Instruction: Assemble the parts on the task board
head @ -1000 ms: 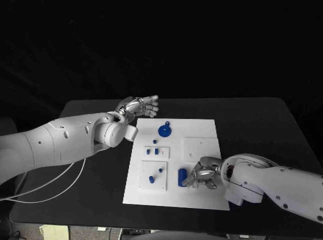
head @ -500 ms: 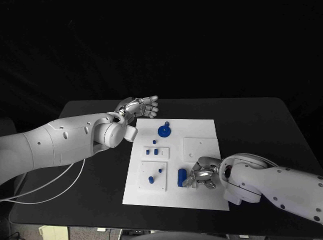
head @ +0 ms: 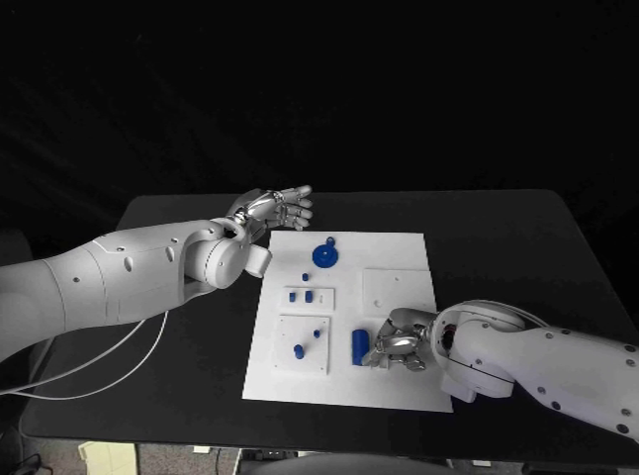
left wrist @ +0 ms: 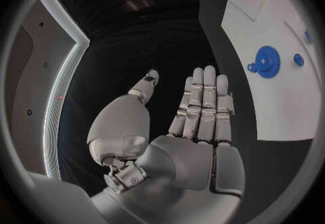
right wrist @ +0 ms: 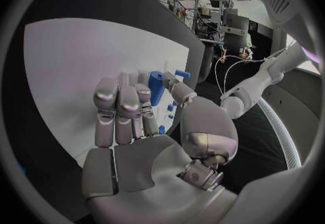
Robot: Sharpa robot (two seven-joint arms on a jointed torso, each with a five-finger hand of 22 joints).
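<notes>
Head view: lying on the near half of the board (head: 406,386), a blue cylinder (head: 360,346), long axis running from the near edge toward the far edge. Sitting just on its right side, the right hand (head: 401,343), fingers curling toward the cylinder; touching or only close, cannot tell from here. Resting well apart at the board's far left corner, over the bare table (head: 519,237), the left hand (head: 274,209), fingers straight and together, holding nothing. Standing near the far edge, a blue gear (head: 324,258); sitting on two small plates left of the cylinder, several small pegs (head: 309,296).

Left wrist view: showing the left hand (left wrist: 196,121) flat, fingers pressed side by side, thumb held off, nothing in the palm. Lying beyond the fingertips on the board (left wrist: 271,23), the gear (left wrist: 268,61), well clear of the hand.

Right wrist view: showing the right hand (right wrist: 138,121) with fingers bent together over the board (right wrist: 75,56) and thumb set opposite. Showing just past the fingertips, between fingers and thumb tip, the cylinder (right wrist: 156,84); looking like the start of a pinch, though firm contact is not plain.

Judging from all this: right hand by far the nearer, cylinder lying directly ahead of its fingers, so grasping across the short width, then lifting, seems the step in hand.
</notes>
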